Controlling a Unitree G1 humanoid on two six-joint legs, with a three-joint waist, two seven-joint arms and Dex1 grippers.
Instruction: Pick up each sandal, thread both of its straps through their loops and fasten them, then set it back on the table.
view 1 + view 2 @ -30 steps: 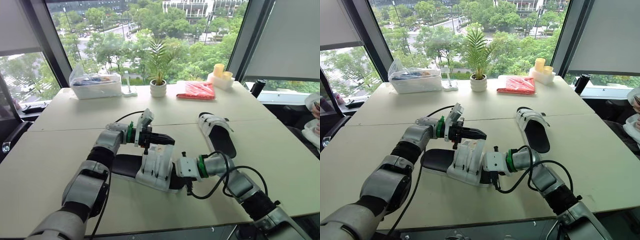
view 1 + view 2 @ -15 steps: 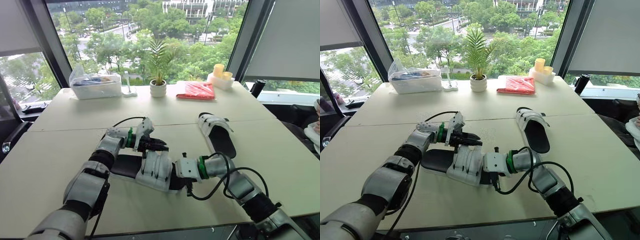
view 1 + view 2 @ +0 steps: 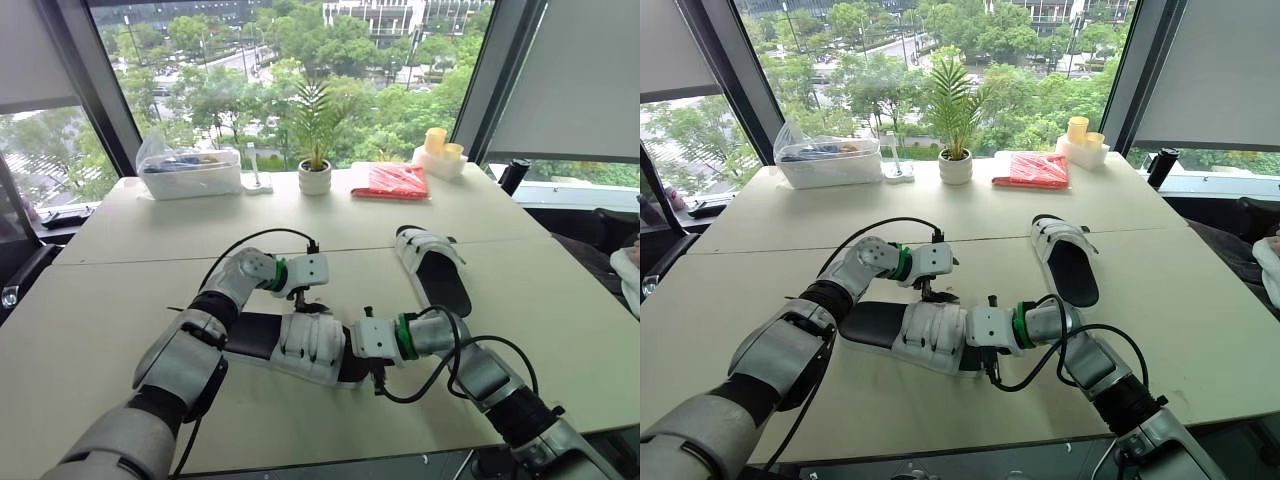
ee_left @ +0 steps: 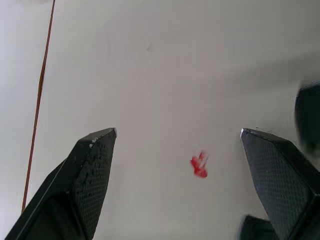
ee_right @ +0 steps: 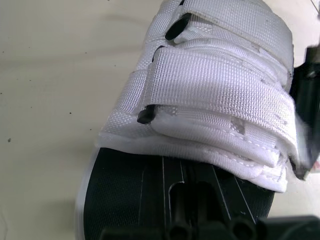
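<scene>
The near sandal (image 3: 262, 336), black-soled with white straps (image 5: 220, 85), lies flat on the table in front of me. Both straps are folded closed over its top. My right gripper (image 3: 352, 356) is shut on the edge of the black sole (image 5: 150, 185) at the sandal's right end. My left gripper (image 4: 178, 132) is open and points down at bare table with a small red mark (image 4: 199, 165), just behind the sandal (image 3: 930, 335). It holds nothing. The second sandal (image 3: 435, 270) lies farther right, apart from both grippers.
Along the far edge of the table (image 3: 120, 290) stand a clear plastic container (image 3: 190, 170), a potted plant (image 3: 316, 176), a red packet (image 3: 392, 180) and yellow cups (image 3: 440, 150). A black cable (image 3: 250, 243) arcs over my left forearm.
The left gripper let go of the strap, opened wide and swung down to point at the table. The sandal's raised strap side came down flat. The right gripper held still.
</scene>
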